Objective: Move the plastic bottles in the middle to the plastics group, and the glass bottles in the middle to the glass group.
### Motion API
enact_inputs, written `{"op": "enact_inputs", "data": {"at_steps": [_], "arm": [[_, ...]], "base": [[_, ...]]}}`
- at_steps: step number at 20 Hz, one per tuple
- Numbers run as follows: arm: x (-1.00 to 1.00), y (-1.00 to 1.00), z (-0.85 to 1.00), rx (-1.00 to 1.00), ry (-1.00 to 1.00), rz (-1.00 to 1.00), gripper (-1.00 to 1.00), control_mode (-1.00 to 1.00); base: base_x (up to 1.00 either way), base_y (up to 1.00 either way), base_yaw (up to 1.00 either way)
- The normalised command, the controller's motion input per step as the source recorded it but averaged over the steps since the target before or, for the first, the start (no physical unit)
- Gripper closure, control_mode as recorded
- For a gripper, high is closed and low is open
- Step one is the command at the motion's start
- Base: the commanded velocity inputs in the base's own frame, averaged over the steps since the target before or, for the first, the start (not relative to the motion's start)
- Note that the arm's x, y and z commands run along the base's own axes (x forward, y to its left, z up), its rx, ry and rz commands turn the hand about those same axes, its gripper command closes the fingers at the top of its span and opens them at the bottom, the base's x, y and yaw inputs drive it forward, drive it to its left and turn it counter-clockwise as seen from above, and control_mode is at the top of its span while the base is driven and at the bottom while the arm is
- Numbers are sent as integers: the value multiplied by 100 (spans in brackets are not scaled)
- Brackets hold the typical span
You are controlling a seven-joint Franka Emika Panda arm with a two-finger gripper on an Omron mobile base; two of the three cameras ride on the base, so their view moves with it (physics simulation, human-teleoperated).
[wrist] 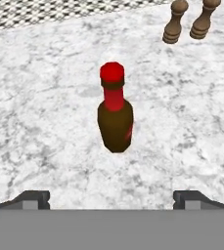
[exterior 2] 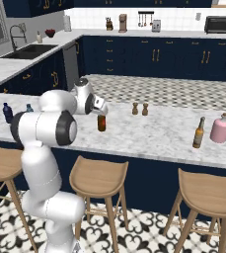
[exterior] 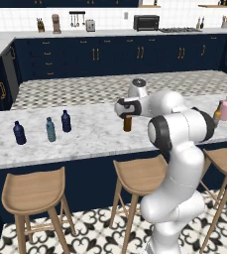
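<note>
No words, numbers or signs can be read anywhere. Nothing is written on the brown bottle with the red cap [wrist: 115, 118], and a red label is partly seen on its side.

I see the marble tabletop [exterior 2: 149, 136] carrying a red-capped brown bottle [exterior 2: 101, 122] centrally, two shakers [exterior 2: 139, 108] at its two o'clock, and an amber bottle [exterior 2: 199, 133] touching nothing beside a pink bottle [exterior 2: 220, 128] at three o'clock.

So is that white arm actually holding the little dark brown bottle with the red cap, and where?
No. The gripper is open and empty, its fingertips apart, above the upright dark brown red-capped bottle on the marble counter.
</note>
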Motion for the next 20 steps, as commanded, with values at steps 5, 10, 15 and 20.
{"op": "enact_inputs", "data": {"at_steps": [5,10,15,20], "arm": [[34,0,-18,0,-3,0,-100,-100],[18,0,-15,0,-1,0,-100,-100],[7,-6,-9,0,0,0,-100,-100],[25,-15,-14,0,0,1,-100,-100]], "base": [[0,0,0],[0,0,0],[0,0,0],[0,0,0]]}}
